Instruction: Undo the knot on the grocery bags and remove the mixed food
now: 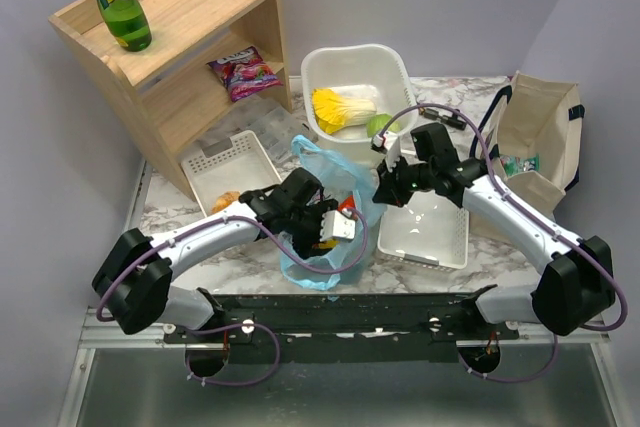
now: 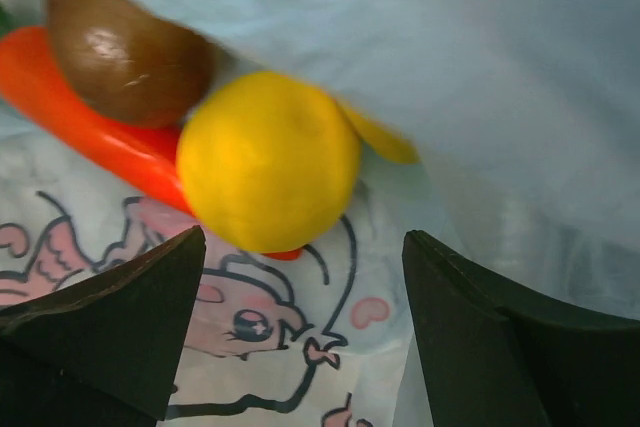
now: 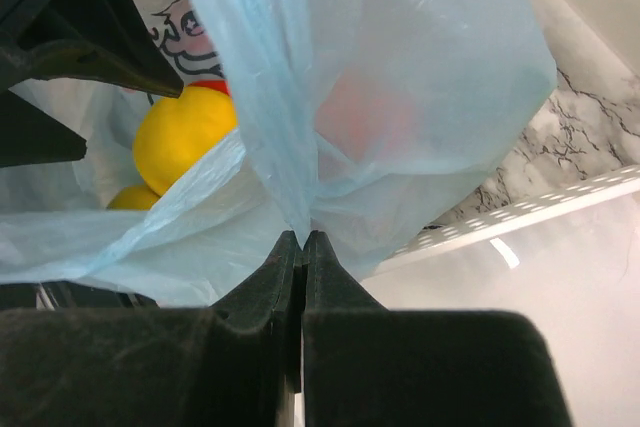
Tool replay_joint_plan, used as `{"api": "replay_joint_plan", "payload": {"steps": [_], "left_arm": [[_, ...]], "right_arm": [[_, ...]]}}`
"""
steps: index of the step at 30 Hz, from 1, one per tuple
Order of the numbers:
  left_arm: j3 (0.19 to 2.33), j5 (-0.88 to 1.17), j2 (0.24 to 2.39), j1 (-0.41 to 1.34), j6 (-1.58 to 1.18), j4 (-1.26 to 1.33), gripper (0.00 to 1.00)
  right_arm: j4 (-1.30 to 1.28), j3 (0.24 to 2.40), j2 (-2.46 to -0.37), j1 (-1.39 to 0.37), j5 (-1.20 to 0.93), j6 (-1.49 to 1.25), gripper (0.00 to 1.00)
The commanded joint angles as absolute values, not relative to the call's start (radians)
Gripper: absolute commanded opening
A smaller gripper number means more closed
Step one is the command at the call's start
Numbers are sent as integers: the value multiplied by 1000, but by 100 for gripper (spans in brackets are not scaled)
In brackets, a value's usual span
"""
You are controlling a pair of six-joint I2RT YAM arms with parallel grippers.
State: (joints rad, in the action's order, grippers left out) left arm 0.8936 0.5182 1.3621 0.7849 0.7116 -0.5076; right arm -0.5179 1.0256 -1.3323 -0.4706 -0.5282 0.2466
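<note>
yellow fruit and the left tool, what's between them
Only bare cartoon-printed film of the bag, in the left wrist view; the open left tool sits short of the yellow fruit.

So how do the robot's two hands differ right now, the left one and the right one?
The left gripper has its fingers spread wide apart, while the right gripper has its fingers pressed shut. The left gripper grips nothing, with a yellow fruit lying just ahead of it; the right gripper pinches a fold of the light-blue bag. Both have black fingers, and both are at that same bag.
</note>
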Motion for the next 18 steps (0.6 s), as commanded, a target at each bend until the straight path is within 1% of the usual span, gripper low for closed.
{"api": "replay_joint_plan", "payload": {"steps": [1, 2, 3, 6, 9, 11, 13, 18], "left_arm": [[841, 477, 1318, 849, 728, -396, 86], [832, 465, 1319, 868, 710, -374, 89], [827, 447, 1324, 883, 693, -353, 95], [835, 409, 1347, 892, 652, -312, 98], [842, 335, 1362, 885, 662, -257, 99], [856, 322, 1393, 875, 699, -247, 99], [885, 313, 1444, 873, 740, -270, 99], [919, 317, 1547, 890, 834, -335, 95]], "right_arm": [[-534, 992, -1298, -476, -507, 349, 1], [-531, 985, -1291, -475, -506, 355, 1], [-530, 979, -1286, -476, -508, 359, 1], [-529, 973, -1284, -475, -509, 356, 1], [-536, 970, -1285, -476, -514, 350, 1], [-531, 964, -1281, -476, -518, 346, 1], [-523, 960, -1280, -475, -516, 339, 1], [-522, 968, -1288, -475, -508, 341, 1]]}}
